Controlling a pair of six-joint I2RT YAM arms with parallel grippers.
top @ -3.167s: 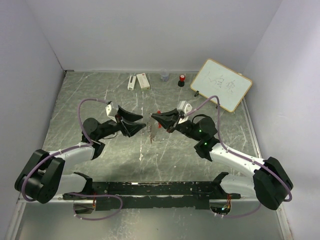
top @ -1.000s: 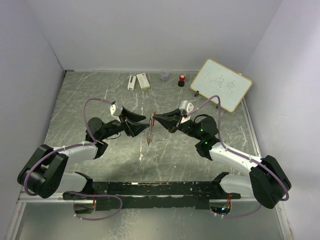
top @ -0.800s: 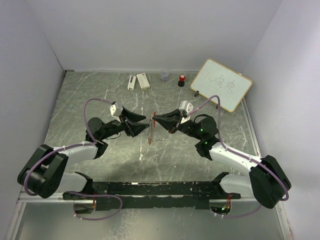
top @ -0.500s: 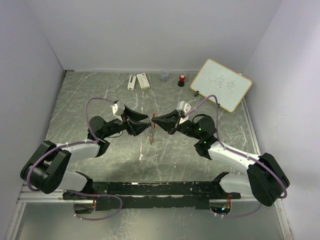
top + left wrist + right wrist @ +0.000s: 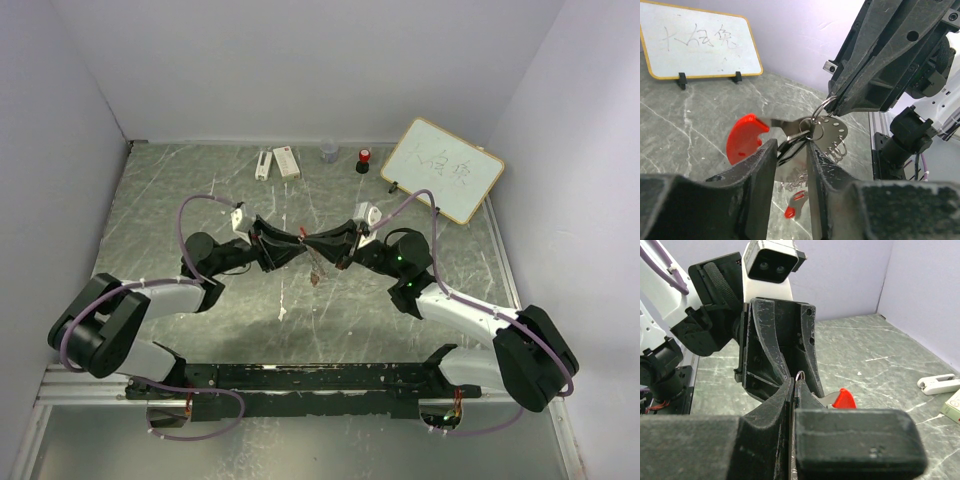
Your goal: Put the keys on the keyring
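Note:
Both grippers meet above the table's middle. My right gripper (image 5: 311,243) (image 5: 793,382) is shut on the keyring's thin silver ring (image 5: 822,107) (image 5: 800,375), which peeks out above its fingertips. On that ring hang the keyring's curved red piece (image 5: 742,137) (image 5: 844,399), a silver plate with holes (image 5: 834,130) and a chain (image 5: 796,176). The black-headed key (image 5: 791,143) also hangs at the ring and spans the narrow gap of my left gripper (image 5: 296,245) (image 5: 792,148), touching both fingers. A small red piece (image 5: 790,211) shows below the chain; whether it is the red key I cannot tell.
A whiteboard (image 5: 442,168) (image 5: 700,45) stands at the back right. Along the back edge are white boxes (image 5: 278,162), a small grey cup (image 5: 329,152) and a red-topped black cylinder (image 5: 363,160). A black rail (image 5: 300,380) runs along the near edge.
My left gripper has moved right to meet the right gripper, and its jaws have narrowed around the black key. The dangling chain has drawn up and shifted slightly right.

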